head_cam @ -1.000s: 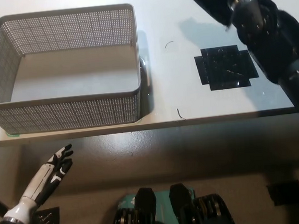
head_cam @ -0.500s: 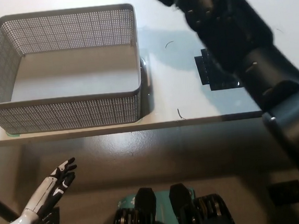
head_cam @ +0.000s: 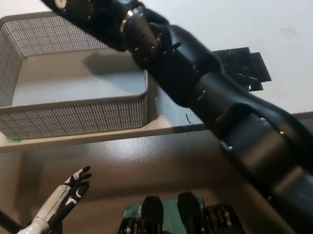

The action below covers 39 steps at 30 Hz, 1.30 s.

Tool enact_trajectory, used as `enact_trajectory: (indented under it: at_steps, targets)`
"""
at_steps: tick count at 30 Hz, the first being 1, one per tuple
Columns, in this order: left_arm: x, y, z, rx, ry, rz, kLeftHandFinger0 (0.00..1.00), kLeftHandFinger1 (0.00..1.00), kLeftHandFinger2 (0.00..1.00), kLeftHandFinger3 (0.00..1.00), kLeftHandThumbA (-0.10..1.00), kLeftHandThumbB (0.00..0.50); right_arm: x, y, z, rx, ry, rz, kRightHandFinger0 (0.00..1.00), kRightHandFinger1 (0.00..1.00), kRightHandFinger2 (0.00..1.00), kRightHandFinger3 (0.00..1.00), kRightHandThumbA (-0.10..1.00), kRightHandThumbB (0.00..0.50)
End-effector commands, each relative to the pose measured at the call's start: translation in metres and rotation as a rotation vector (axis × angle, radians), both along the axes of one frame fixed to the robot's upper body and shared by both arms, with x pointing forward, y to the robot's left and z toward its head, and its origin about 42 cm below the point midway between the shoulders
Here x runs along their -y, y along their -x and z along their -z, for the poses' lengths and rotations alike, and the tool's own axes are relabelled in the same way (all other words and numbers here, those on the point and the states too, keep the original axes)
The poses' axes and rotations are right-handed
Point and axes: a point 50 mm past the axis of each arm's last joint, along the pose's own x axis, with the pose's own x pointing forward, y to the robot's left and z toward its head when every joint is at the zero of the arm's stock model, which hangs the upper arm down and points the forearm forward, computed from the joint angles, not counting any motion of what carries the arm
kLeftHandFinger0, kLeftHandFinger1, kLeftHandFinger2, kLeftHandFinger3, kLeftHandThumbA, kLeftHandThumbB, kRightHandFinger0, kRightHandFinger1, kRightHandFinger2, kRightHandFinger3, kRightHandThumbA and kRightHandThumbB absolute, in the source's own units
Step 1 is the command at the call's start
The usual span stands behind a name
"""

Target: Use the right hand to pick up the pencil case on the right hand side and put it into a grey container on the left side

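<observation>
Moved since earlier: my black right arm point(head_cam: 198, 91) has swung from the right side of the table point(head_cam: 235, 11) across to the left. It now lies as a diagonal from the bottom right up over the far right corner of the grey mesh basket point(head_cam: 63, 117). The basket has not shifted.
Right robot hand point(head_cam: 72, 3): at the very top edge, above the basket's far rim and partly cut off. I cannot tell whether it is clenched, released, or grasping anything.
Pencil case: I cannot see it anywhere. It is not on the bare table, and the visible part of the basket floor is empty, so I judge it is either in the cropped hand or hidden under the arm.
Step in hand: I judge this the carry toward the drop, with the arm arriving over the container.
Next move calls for: centring the hand inside the basket's walls, lowering past the rim, then letting go.
Left robot hand point(head_cam: 72, 190): resting at lower left below the table edge, fingers spread, holding nothing.
Other things: a black square patch point(head_cam: 248, 68) lies on the table to the right, half covered by the arm.
In the way: only the basket's right wall and rim, close under the forearm. My own arm blocks my view of that corner.
</observation>
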Motion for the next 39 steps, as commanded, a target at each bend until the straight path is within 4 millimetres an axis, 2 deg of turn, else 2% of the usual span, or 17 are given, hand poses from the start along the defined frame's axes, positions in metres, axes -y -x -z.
enact_trajectory:
  at_steps: [1, 4, 6, 10, 11, 12, 13, 14, 15, 16, 17, 20, 27, 39]
  targets:
    - [0.003, -0.012, -0.018, 0.059, -0.009, 0.039, 0.83, 0.88, 0.92, 1.00, 1.00, 0.448, -0.021, 0.009, -0.040, 0.100, -0.046, -0.034, 0.00, 0.33, 0.70, 0.75, -0.10, 0.183]
    - [0.005, -0.014, -0.020, 0.066, -0.012, 0.049, 0.83, 0.89, 0.91, 1.00, 1.00, 0.476, -0.021, 0.009, -0.028, 0.087, -0.029, -0.023, 0.00, 0.28, 0.71, 0.71, -0.10, 0.189]
    - [0.006, -0.016, -0.022, 0.068, -0.013, 0.059, 0.84, 0.89, 0.92, 1.00, 1.00, 0.484, -0.020, 0.008, -0.014, 0.051, -0.004, -0.002, 0.00, 0.29, 0.73, 0.73, -0.10, 0.166]
    - [0.007, -0.019, -0.025, 0.065, -0.016, 0.063, 0.86, 0.88, 0.93, 1.00, 1.00, 0.500, -0.015, 0.005, 0.000, 0.009, 0.006, 0.009, 0.00, 0.28, 0.76, 0.77, -0.10, 0.158]
    - [0.007, -0.020, -0.026, 0.066, -0.016, 0.066, 0.86, 0.88, 0.93, 1.00, 1.00, 0.500, -0.013, 0.004, 0.004, -0.023, 0.011, 0.019, 0.00, 0.33, 0.79, 0.81, -0.10, 0.151]
    - [0.007, -0.022, -0.027, 0.068, -0.019, 0.068, 0.87, 0.88, 0.92, 1.00, 1.00, 0.500, -0.012, 0.002, 0.006, -0.056, 0.026, 0.035, 0.21, 0.58, 1.00, 1.00, 0.07, 0.196]
    - [0.008, -0.023, -0.029, 0.071, -0.024, 0.071, 0.87, 0.87, 0.92, 1.00, 1.00, 0.500, -0.010, -0.001, 0.006, -0.100, 0.056, 0.050, 0.49, 0.77, 1.00, 1.00, 0.31, 0.229]
    - [0.009, -0.024, -0.030, 0.075, -0.029, 0.076, 0.87, 0.87, 0.92, 1.00, 1.00, 0.492, -0.008, -0.003, 0.007, -0.148, 0.100, 0.033, 0.84, 1.00, 1.00, 1.00, 0.62, 0.403]
    - [0.009, -0.025, -0.031, 0.079, -0.034, 0.080, 0.88, 0.87, 0.92, 1.00, 1.00, 0.491, -0.007, -0.005, 0.007, -0.197, 0.140, 0.013, 1.00, 1.00, 1.00, 1.00, 0.68, 0.390]
    - [0.009, -0.026, -0.031, 0.081, -0.035, 0.080, 0.88, 0.87, 0.92, 1.00, 1.00, 0.493, -0.005, -0.006, 0.008, -0.225, 0.213, 0.010, 1.00, 1.00, 1.00, 1.00, 0.83, 0.478]
    - [0.008, -0.026, -0.032, 0.089, -0.047, 0.087, 0.88, 0.87, 0.91, 1.00, 1.00, 0.482, -0.003, -0.007, 0.010, -0.241, 0.258, 0.013, 1.00, 1.00, 1.00, 1.00, 0.94, 0.500]
    - [0.009, -0.028, -0.036, 0.086, -0.049, 0.089, 0.90, 0.88, 0.92, 1.00, 1.00, 0.482, 0.005, -0.011, 0.012, -0.261, 0.254, 0.012, 1.00, 1.00, 1.00, 1.00, 1.00, 0.500]
    - [0.009, -0.030, -0.036, 0.086, -0.050, 0.094, 0.90, 0.88, 0.93, 1.00, 1.00, 0.457, 0.017, -0.015, 0.015, -0.271, 0.222, 0.002, 1.00, 1.00, 1.00, 1.00, 1.00, 0.500]
    - [0.006, -0.031, -0.039, 0.087, -0.055, 0.096, 0.90, 0.88, 0.92, 1.00, 1.00, 0.469, 0.035, -0.021, 0.008, -0.251, 0.131, -0.024, 1.00, 1.00, 1.00, 1.00, 1.00, 0.500]
